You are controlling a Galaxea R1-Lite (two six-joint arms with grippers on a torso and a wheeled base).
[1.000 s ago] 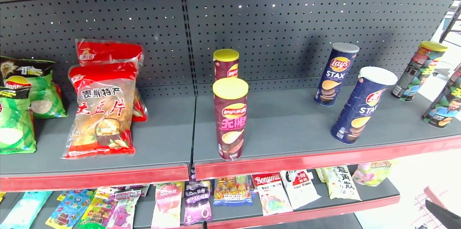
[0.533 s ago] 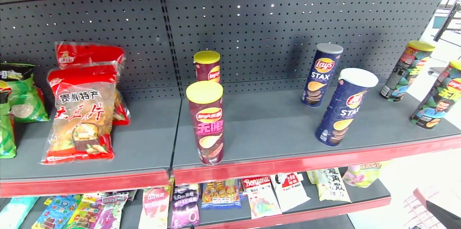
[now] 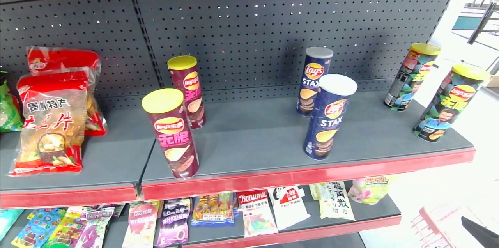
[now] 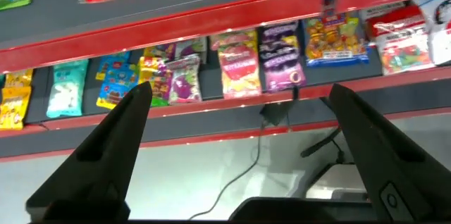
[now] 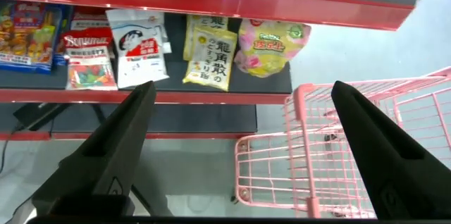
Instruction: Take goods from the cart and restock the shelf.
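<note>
The grey shelf [image 3: 273, 139] with a red front edge carries two maroon chip cans with yellow lids [image 3: 171, 133] [image 3: 188, 90], two dark blue cans [image 3: 329, 115] [image 3: 314, 80] and two multicoloured cans [image 3: 448, 101] [image 3: 411, 76]. At its left stand red snack bags [image 3: 50, 123]. A pink wire cart [image 5: 317, 153] stands on the floor beside the shelf's right end, its corner [image 3: 436, 220] at the lower right. My left gripper [image 4: 239, 146] is open and empty, facing the lower shelf. My right gripper [image 5: 239, 153] is open and empty above the cart's rim.
The lower shelf [image 3: 304, 232] holds a row of candy and snack packets [image 3: 257, 213]. Black perforated back panels [image 3: 249, 37] rise behind the cans. Bare shelf space lies between the maroon and blue cans. Light floor opens to the right of the shelf.
The head camera has moved right along the shelf with the rest of me, so the whole shelf picture slid left and more of the cart came in. The cans and bags have not moved on the shelf.
</note>
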